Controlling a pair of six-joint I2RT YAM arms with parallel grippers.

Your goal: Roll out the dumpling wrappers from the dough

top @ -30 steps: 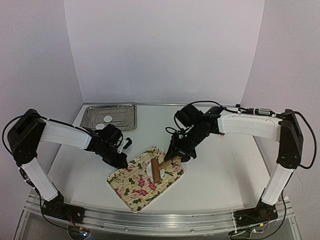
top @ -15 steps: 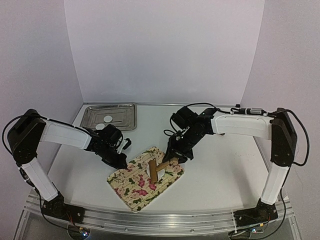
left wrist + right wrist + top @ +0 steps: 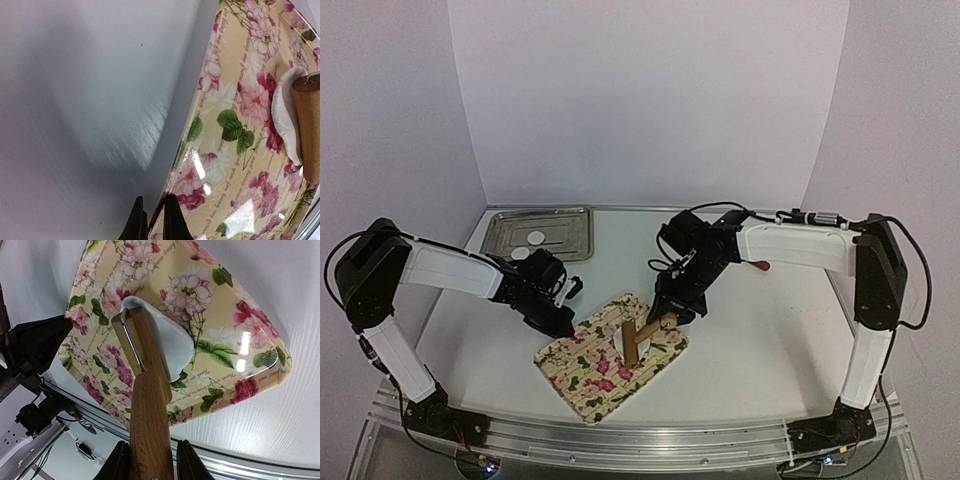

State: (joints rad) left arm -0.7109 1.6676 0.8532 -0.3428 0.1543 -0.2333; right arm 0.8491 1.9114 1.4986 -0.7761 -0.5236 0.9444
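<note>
A lump of white dough (image 3: 619,334) lies on a floral board (image 3: 590,385). My right gripper (image 3: 670,308) is shut on the handle of a wooden roller (image 3: 638,338), whose head rests on the dough. In the right wrist view the fingers (image 3: 118,464) clamp the handle (image 3: 150,425) above the dough (image 3: 172,342). My left gripper (image 3: 560,323) is shut on the board's left edge; its fingers (image 3: 175,220) pinch the rim (image 3: 167,192). Two dumpling wrappers show: one (image 3: 535,238) in the metal tray, one (image 3: 520,254) at its front edge.
The metal tray (image 3: 565,220) stands at the back left. A small red object (image 3: 760,266) lies under the right arm. The board's near corner lies close to the table's front rail (image 3: 640,440).
</note>
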